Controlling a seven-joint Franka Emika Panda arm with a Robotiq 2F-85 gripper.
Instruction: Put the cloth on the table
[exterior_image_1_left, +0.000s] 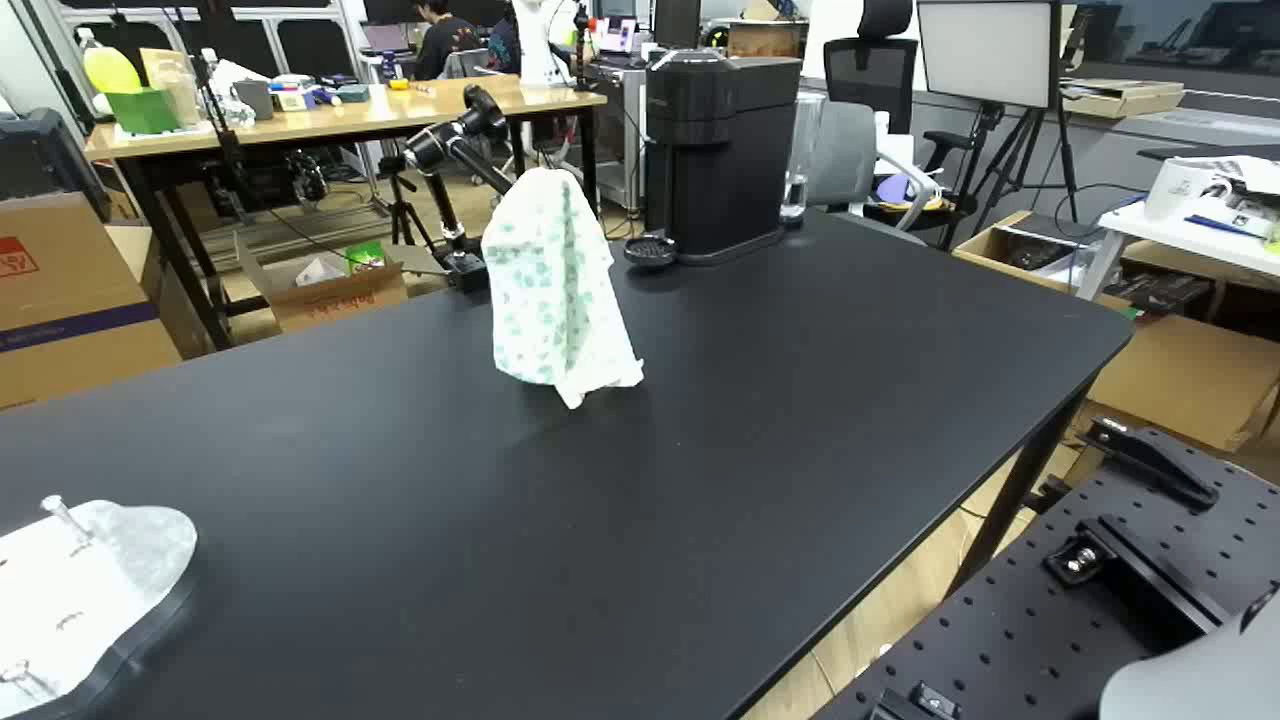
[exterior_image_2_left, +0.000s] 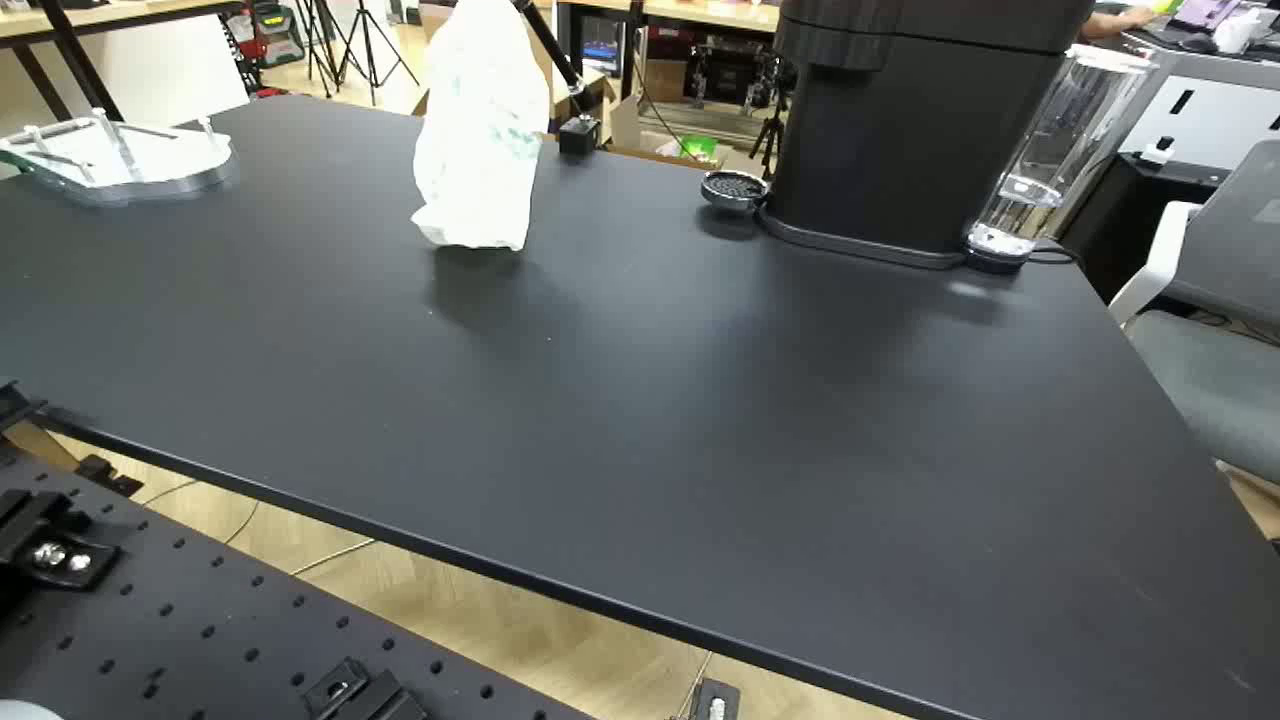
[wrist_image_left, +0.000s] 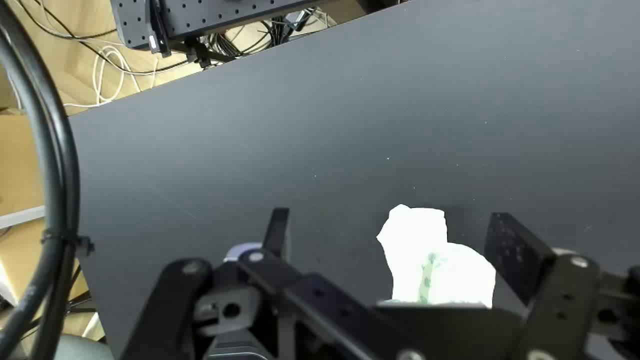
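1. In an exterior view, we see the cloth (exterior_image_1_left: 560, 290), white with green spots, standing tall on the far side of the dark table (exterior_image_1_left: 800, 450); what props it up is hidden. A white plate (exterior_image_1_left: 110, 580) lies near left.
2. In an exterior view, we find the cloth left of centre, the coffee machine (exterior_image_2_left: 900, 130) well apart to its right. No claw shows.
3. In the wrist view, we see the claw (wrist_image_left: 390, 222) with jaws spread wide, gripping nothing, the cloth below; contact we cannot tell. We judge this the approach: next, centre over the cloth, pinch fabric only, lift, then lay it flat.
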